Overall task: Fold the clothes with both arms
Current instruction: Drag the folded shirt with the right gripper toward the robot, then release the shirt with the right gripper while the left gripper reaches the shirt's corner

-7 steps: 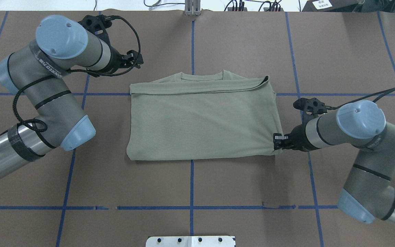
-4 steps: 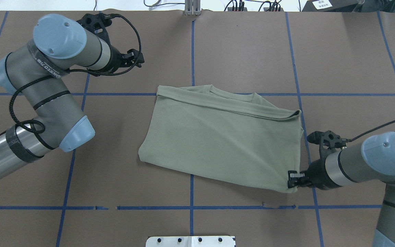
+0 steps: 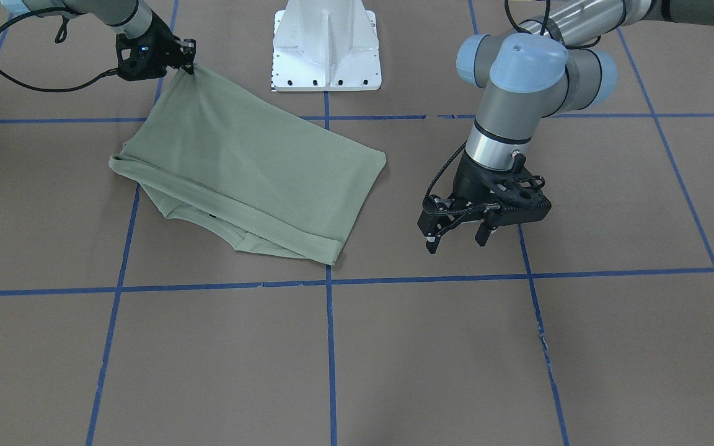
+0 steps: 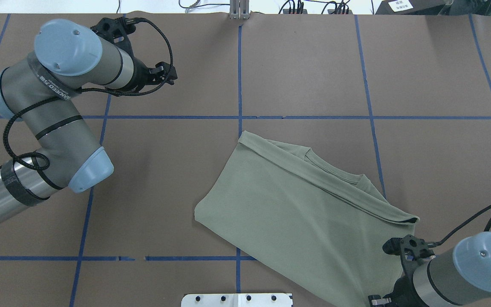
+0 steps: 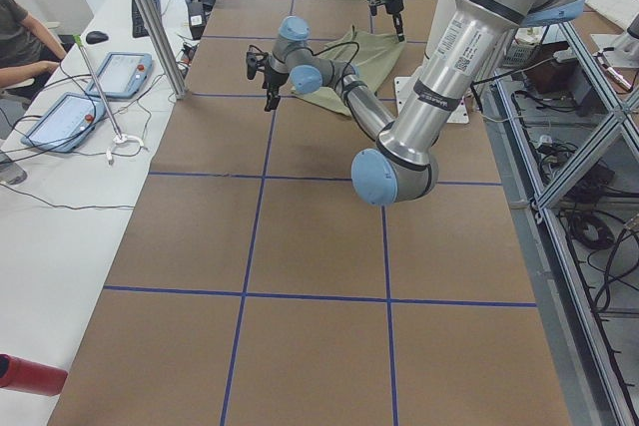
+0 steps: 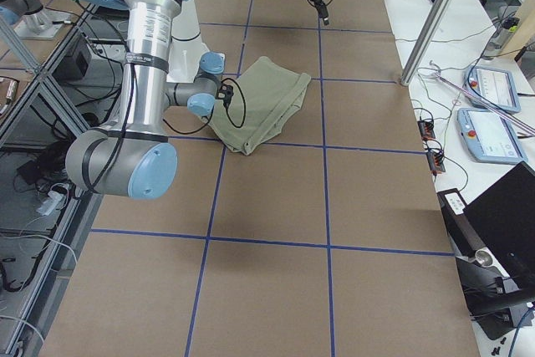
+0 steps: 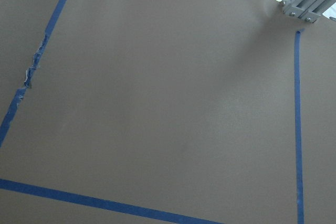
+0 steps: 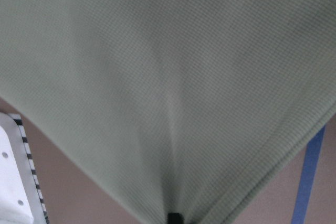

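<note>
The right gripper (image 3: 188,59), close to the white pedestal (image 3: 326,49), pinches one corner of the green shirt (image 3: 251,167) tight. The folded shirt lies slanted on the brown table (image 3: 518,347), spreading away from that gripper, neck side farthest. A tiny dark label (image 3: 211,215) at the neck is too small to read. Farther out, the left gripper (image 3: 455,243) hangs open, apart from the shirt. From above, the right gripper is partly cut off.

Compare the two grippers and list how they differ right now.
The right gripper is shut on a corner of the shirt; the left gripper is open and holds nothing. The right gripper is near the white base; the left gripper is over bare table, apart from the shirt. Both are black and two-fingered.
</note>
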Robot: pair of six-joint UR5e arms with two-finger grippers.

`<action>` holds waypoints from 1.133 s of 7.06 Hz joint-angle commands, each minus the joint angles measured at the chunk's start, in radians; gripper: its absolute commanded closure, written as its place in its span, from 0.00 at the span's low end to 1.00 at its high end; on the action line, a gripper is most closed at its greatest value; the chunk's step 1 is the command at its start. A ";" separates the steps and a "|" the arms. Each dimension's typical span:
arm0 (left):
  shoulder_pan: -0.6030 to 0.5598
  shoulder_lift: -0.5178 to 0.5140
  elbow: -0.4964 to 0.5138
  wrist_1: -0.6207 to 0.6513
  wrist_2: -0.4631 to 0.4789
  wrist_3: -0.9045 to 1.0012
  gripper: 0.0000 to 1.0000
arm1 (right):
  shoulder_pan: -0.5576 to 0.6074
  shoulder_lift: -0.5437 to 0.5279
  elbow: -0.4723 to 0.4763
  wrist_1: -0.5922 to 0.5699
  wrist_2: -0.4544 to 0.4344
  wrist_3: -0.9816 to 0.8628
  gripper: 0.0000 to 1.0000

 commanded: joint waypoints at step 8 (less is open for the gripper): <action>0.384 0.013 -0.035 0.028 -0.001 -0.481 0.04 | 0.488 0.132 0.036 0.007 0.002 0.005 0.00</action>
